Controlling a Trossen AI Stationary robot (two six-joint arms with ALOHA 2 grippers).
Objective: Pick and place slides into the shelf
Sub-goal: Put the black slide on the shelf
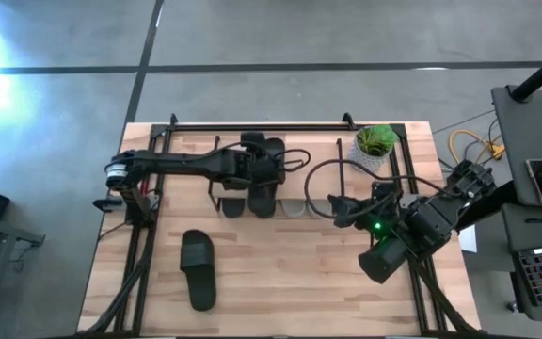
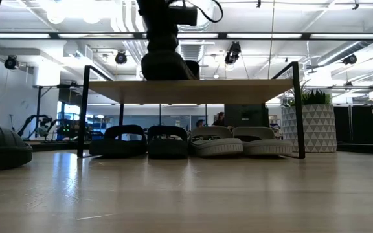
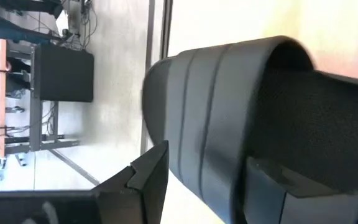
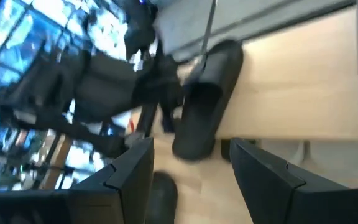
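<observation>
The shelf [image 2: 193,90] has a light top board on thin black legs; it also shows in the high view [image 1: 294,184]. Under it, two dark slides [image 2: 146,140] and two pale grey slides [image 2: 238,140] stand in a row on the table. One black slide [image 1: 269,179] lies on the top board, with one end past the board's near edge [image 4: 191,146]. My left gripper [image 3: 207,186] reaches it from the table's left and is part open around its strap. Another black slide [image 1: 199,270] lies on the table, near left. My right gripper [image 1: 339,209] is open and empty, near the shelf's right end. My left gripper has the black slide's broad strap [image 3: 210,155] in the gap between its two fingers. One finger [image 3: 148,180] lies outside the strap. The other finger [image 3: 278,186] lies on the footbed side. The fingers come at a slant from the table's left. The slide rests on the shelf's top board.
A green plant in a white patterned pot [image 1: 376,146] stands at the shelf's far right corner. A black cable loop [image 1: 320,179] hangs over the shelf's right part. Black rails [image 1: 252,124] run along the table's far and side edges. Bare wood lies near the front.
</observation>
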